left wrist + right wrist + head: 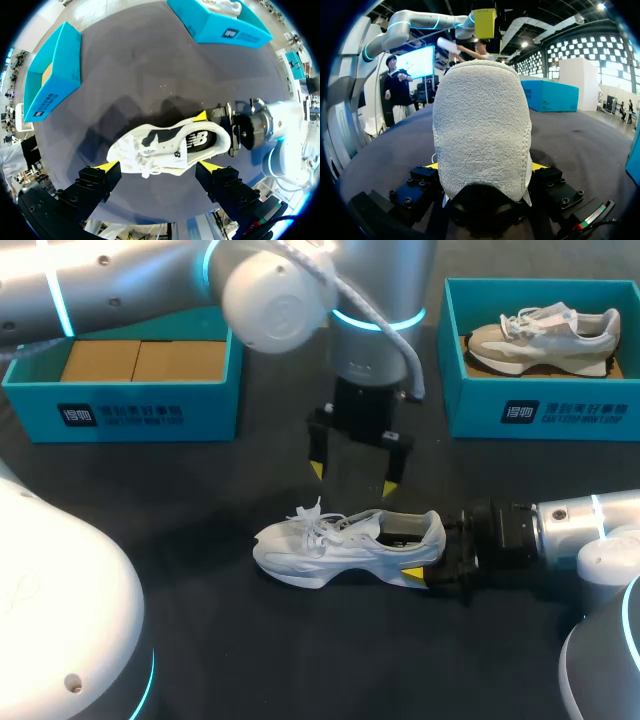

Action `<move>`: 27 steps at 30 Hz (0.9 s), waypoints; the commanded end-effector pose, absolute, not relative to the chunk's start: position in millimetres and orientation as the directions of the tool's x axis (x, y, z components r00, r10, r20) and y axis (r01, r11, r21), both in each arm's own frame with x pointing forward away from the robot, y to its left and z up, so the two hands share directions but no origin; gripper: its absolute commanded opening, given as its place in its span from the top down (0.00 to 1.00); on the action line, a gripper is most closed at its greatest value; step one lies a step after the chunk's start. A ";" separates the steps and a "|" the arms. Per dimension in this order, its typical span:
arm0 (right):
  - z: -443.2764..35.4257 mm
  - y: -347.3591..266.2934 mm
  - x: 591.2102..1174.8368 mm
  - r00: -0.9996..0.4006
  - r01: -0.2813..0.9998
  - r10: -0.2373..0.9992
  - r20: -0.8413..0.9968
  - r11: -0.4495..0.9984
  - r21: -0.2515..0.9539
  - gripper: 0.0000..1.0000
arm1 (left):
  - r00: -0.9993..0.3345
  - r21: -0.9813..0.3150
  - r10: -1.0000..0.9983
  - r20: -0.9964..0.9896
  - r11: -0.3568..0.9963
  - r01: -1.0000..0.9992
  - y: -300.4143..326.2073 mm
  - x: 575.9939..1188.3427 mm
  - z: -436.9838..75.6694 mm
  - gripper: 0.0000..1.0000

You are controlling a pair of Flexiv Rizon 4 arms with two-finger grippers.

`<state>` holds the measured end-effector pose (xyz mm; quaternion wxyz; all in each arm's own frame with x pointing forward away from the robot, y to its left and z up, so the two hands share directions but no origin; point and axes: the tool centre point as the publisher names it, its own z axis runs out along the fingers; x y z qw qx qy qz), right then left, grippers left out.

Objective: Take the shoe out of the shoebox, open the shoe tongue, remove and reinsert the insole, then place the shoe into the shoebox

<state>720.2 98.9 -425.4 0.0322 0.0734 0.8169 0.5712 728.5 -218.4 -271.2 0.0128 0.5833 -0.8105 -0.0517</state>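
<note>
Shoe (340, 545) | heel clamped by right end effector (422, 550) (fingertips mostly hidden)

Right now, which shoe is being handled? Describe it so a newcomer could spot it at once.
On the dark table, nearer than the teal left shoebox and teal right shoebox, a white shoe sits out in the middle. The right gripper is shut on its heel. Unlike the beige shoe inside the right shoebox, it is mostly white and outside any box.
</note>
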 end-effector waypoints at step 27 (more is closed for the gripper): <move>-426.3 98.6 720.4 -0.987 0.083 0.159 0.030 0.339 0.937 1.00 | -0.313 0.191 -0.931 -0.189 0.278 -0.942 -243.6 710.4 -340.2 0.00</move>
